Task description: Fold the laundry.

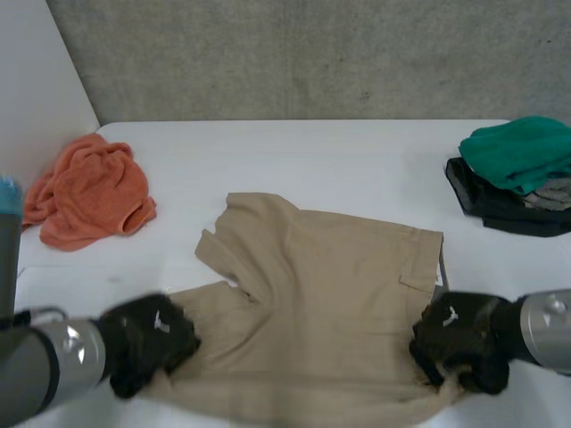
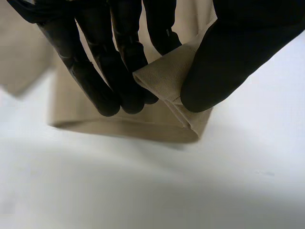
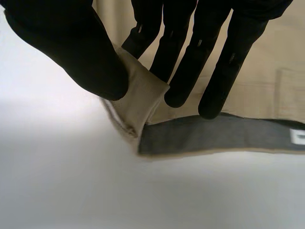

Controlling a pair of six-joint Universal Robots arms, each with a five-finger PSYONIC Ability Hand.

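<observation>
Beige shorts (image 1: 330,294): spread flat on the middle of the table (image 1: 294,152), reaching to its near edge; waistband (image 1: 430,259) toward the right edge, two legs toward the left edge.
Look of the cloth: plain woven, rather firm, with few soft wrinkles; grey inside the waistband, with a white label (image 3: 298,137); farther leg lying askew toward the far edge, its hem a little uneven.
Left hand (image 1: 147,343): grasps the near-left corner, the hem of the nearer leg, pinched between thumb and fingers and raised a little off the table.
Right hand (image 1: 459,339): grasps the near-right corner at the waistband, thumb against fingers, the corner curled up so that the grey inside shows.
Step in hand: probably the first fold; both near corners taken, cloth not yet carried over.
Next move: seems to call for lifting both corners together, at even height, and carrying them toward the far edge so that the near half lands on the far half; needs a firm pinch, as the cloth could slip or drag.
Orange towel (image 1: 89,192): crumpled heap near the far-left corner, well apart.
Green cloth (image 1: 522,152): on a dark pile (image 1: 500,209) at the right edge, well apart.
</observation>
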